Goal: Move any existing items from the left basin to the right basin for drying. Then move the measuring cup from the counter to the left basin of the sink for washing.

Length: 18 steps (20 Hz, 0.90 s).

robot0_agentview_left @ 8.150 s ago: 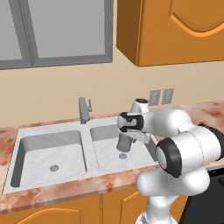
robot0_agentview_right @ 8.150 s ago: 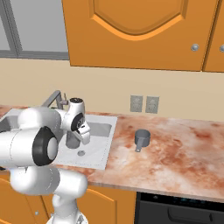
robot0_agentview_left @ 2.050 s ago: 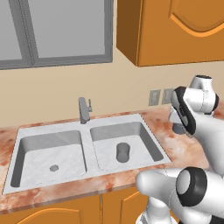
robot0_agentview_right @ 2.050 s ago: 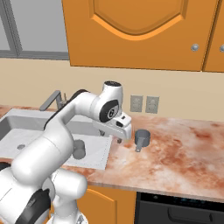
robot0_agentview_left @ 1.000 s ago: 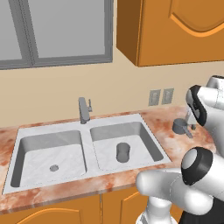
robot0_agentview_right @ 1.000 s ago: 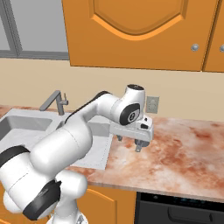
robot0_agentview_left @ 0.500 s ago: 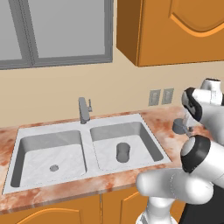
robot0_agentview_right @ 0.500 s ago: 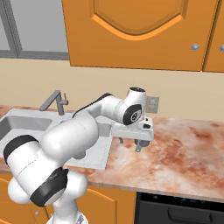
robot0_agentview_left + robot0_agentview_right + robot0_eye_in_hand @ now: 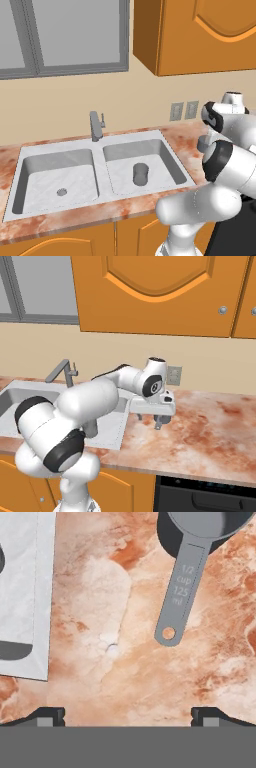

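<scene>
The claw (image 9: pixel 128 714) hung open and empty over the tabletop (image 9: pixel 100 612), its two tips spread wide at the bottom of the hand view. Ahead of it, toward the right tip, lay the measuring cup (image 9: pixel 192 557), standing on the stone with its flat handle (marked 1/2 cup, 125 ml) reaching back toward the claw but apart from it. From the right base view the claw (image 9: pixel 152 418) sat just above the cup (image 9: pixel 161 420), beside the sink (image 9: pixel 112 442). The tumbler (image 9: pixel 140 173) stood upright in the right basin (image 9: pixel 120 175). The left basin (image 9: pixel 35 180) showed its drain (image 9: pixel 61 192). The faucet (image 9: pixel 95 125) stood behind the divider.
</scene>
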Available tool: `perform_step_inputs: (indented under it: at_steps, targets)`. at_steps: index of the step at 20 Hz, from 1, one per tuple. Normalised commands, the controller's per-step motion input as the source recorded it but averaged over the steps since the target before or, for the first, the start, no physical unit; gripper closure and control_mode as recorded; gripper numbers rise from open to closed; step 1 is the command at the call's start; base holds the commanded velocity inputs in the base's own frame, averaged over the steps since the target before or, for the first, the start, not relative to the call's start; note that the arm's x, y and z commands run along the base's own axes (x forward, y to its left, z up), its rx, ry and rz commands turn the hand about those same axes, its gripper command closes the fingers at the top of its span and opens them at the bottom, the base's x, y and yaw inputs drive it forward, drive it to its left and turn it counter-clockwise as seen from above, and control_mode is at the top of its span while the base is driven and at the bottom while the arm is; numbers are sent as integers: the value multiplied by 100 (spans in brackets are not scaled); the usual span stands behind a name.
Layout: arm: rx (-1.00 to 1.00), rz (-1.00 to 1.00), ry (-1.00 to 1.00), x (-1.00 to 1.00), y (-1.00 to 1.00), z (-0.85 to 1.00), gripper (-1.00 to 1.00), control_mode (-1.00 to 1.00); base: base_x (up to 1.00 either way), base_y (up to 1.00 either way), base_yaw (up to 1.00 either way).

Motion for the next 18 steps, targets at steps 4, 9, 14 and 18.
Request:
perform_step_inputs:
  at_steps: [4,9,14,18]
  targets:
    - [0,2,2,25,-7,-13,-100,-100,0,0,0]
    - [0,0,2,19,-8,-8,-100,-100,0,0,0]
    - [0,0,1,10,-3,-7,-100,-100,0,0,0]
    - [0,0,1,8,0,-9,-100,-100,0,0,0]
